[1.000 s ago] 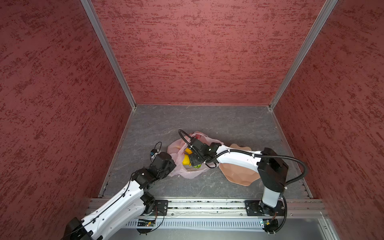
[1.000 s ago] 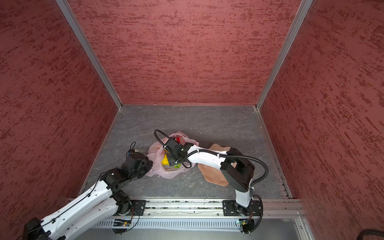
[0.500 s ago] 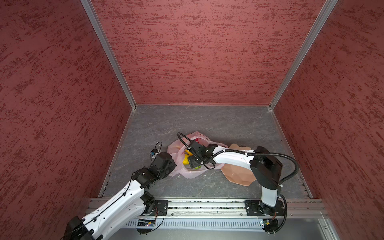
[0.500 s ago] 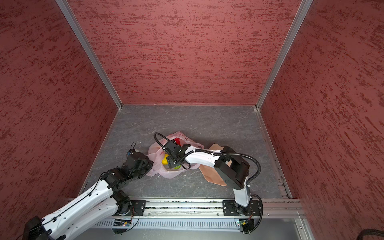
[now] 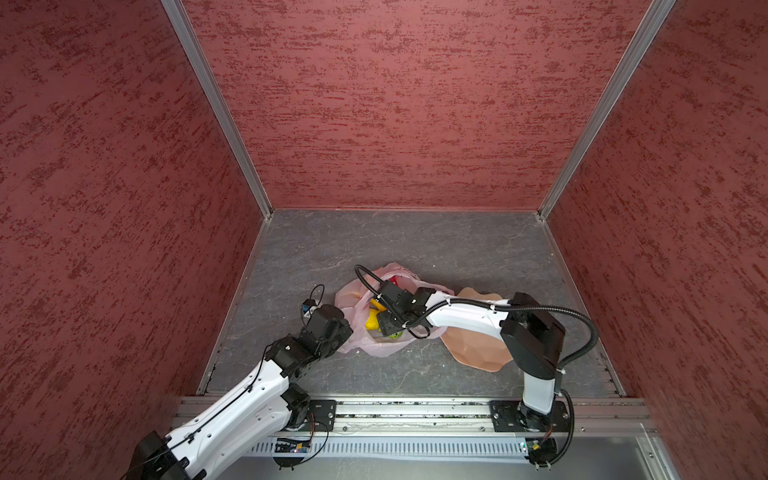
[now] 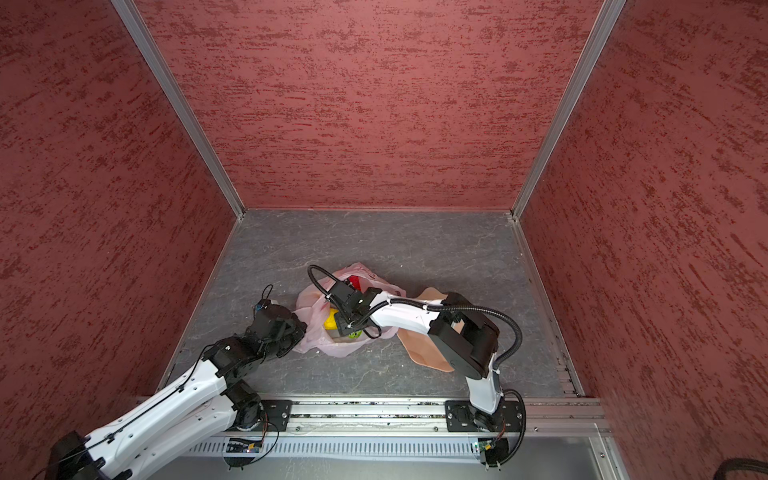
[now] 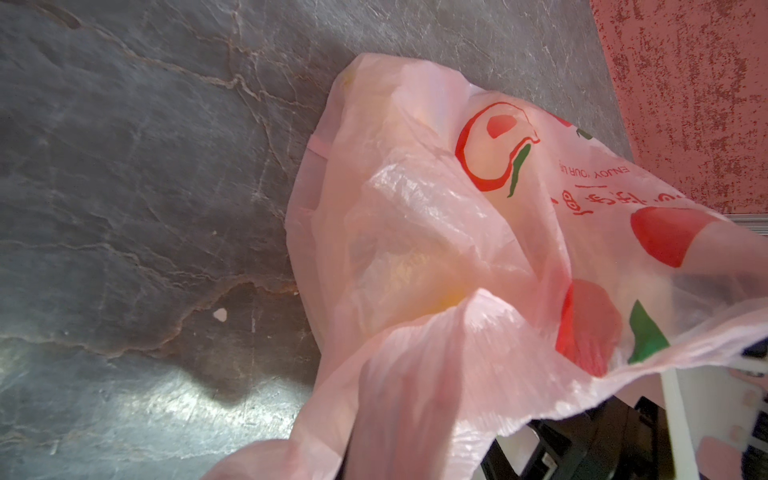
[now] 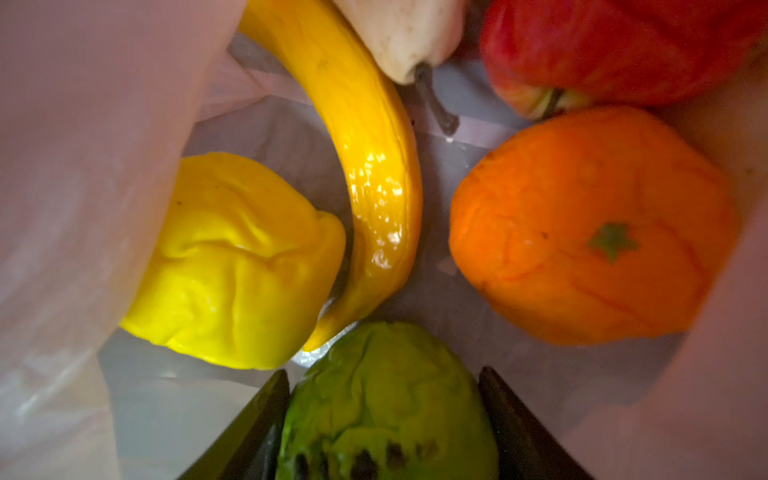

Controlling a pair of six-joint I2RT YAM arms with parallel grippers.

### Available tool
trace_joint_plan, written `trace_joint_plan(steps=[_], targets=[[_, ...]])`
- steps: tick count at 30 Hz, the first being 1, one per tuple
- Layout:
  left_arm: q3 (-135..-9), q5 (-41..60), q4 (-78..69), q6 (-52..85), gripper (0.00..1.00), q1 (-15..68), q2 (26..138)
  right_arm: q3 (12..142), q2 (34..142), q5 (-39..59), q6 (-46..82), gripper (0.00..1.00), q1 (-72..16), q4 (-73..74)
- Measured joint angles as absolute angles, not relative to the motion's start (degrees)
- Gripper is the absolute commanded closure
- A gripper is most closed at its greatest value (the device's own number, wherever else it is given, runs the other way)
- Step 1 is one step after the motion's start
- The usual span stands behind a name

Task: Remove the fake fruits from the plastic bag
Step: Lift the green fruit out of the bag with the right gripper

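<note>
Pale pink, see-through, on the plastic bag point(image 7: 415, 249): red ring, solid red blobs, green leaf strokes, red lettering printed across. Inside now, glossy yellow on the banana point(image 8: 374, 166), a flatter, creased yellow on the lemon point(image 8: 237, 266), bright orange with a small green star on the orange point(image 8: 590, 224). Yellow-green with dark blotches on the green fruit point(image 8: 386, 399), deep red on the red fruit point(image 8: 615, 45), cream with a dark stem on the cream piece point(image 8: 403, 29). Plain tan for the dish point(image 5: 478, 353). Grey with pale veins across the floor point(image 5: 415, 237); mottled dark red on the walls point(image 5: 395, 104).

Thin crinkly translucent plastic bag point(image 7: 436, 232), glossy yellow banana point(image 8: 374, 187), matt wrinkled lemon point(image 8: 232, 266), veined grey stone-look floor point(image 7: 124, 166)
</note>
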State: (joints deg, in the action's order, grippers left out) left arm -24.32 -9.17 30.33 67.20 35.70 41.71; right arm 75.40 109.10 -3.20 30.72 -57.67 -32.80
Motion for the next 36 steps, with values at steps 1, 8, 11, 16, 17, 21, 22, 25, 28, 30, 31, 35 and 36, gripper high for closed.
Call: trace_joint_plan(steps=[1,8,11,16,17,21,22,25,28,30,31,35,36], targets=[[-24.3,-9.3,30.3,67.2,1.00,35.7,41.8,75.4,108.9,-3.2,30.5,0.73,-57.7,-33.1],[-25.8,-10.4,29.3,66.6,1.00,34.7,44.0,75.4,105.5,-2.5,29.1,0.79,-57.7,-34.7],[-27.6,-11.1,28.5,65.6,1.00,33.7,45.4,75.4,103.9,-1.9,28.4,0.80,-57.7,-35.3],[-31.2,-11.7,26.4,63.3,1.00,32.3,48.0,76.3,102.5,-1.6,27.1,0.82,-57.7,-36.6],[-31.7,-11.9,25.8,62.9,1.00,32.1,48.4,76.6,102.3,-1.5,26.9,0.82,-57.7,-36.8],[-32.5,-11.9,24.7,61.9,1.00,31.8,49.6,78.1,101.3,-1.6,26.1,0.83,-57.7,-37.5],[-32.6,-11.9,24.5,61.7,1.00,31.8,49.8,78.5,101.1,-1.7,26.0,0.84,-57.7,-37.7],[-32.6,-11.9,24.4,61.4,1.00,31.8,49.9,80.0,100.3,-2.0,25.8,0.84,-57.7,-37.8],[-32.6,-11.8,24.4,61.2,1.00,31.8,49.8,81.2,99.7,-3.2,25.7,0.85,-57.7,-37.6],[-32.6,-11.7,24.4,61.2,1.00,31.9,49.4,81.4,99.5,-4.0,25.9,0.86,-57.7,-37.0],[-32.6,-11.7,24.4,61.2,1.00,32.0,49.2,81.5,99.5,-4.4,26.0,0.86,-57.7,-36.8],[-32.6,-11.6,24.4,61.2,1.00,32.4,48.2,81.5,99.5,-5.5,26.7,0.86,-57.7,-35.5],[-32.5,-11.6,24.4,61.2,1.00,32.5,48.0,81.6,99.5,-5.7,26.8,0.86,-57.7,-35.0]])
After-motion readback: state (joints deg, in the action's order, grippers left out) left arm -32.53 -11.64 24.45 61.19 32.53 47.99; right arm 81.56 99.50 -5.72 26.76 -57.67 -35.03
